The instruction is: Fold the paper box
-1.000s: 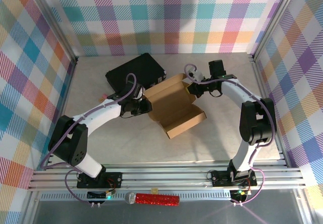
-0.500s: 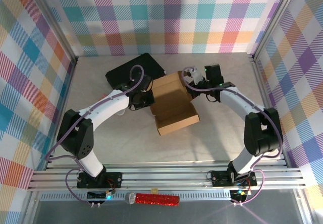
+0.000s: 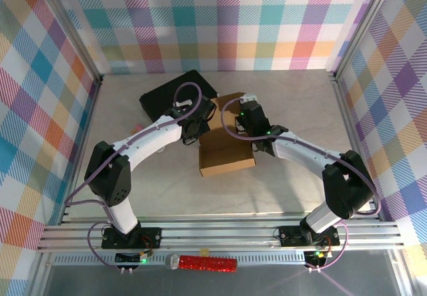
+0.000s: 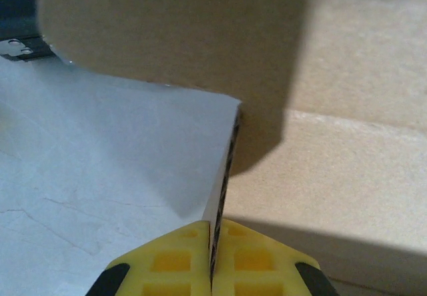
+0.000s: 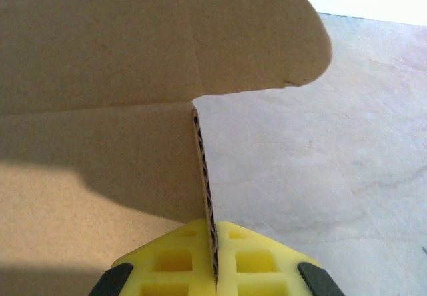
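Observation:
The paper box point(image 3: 227, 151) is plain brown cardboard, lying in the middle of the table with its side walls raised and a flap point(image 3: 231, 104) standing at its far end. My left gripper point(image 3: 198, 130) is shut on the box's left wall; the corrugated edge point(image 4: 227, 169) runs straight between the yellow fingertips point(image 4: 173, 263). At the box's right side my right gripper point(image 3: 249, 119) is shut on the right wall, whose edge point(image 5: 203, 176) is pinched between its yellow pads point(image 5: 260, 263). A rounded flap point(image 5: 253, 36) hangs above that edge.
A black case point(image 3: 175, 94) lies just behind and left of the box, close to my left arm; its corner shows in the left wrist view point(image 4: 15, 16). Plaid walls enclose the table point(image 3: 300, 176) on three sides. A red glittery stick point(image 3: 207, 263) rests on the front rail.
Both grippers have swung inward toward each other, raising the box's side walls so the box looks narrower. The left gripper has closed fully on its wall.

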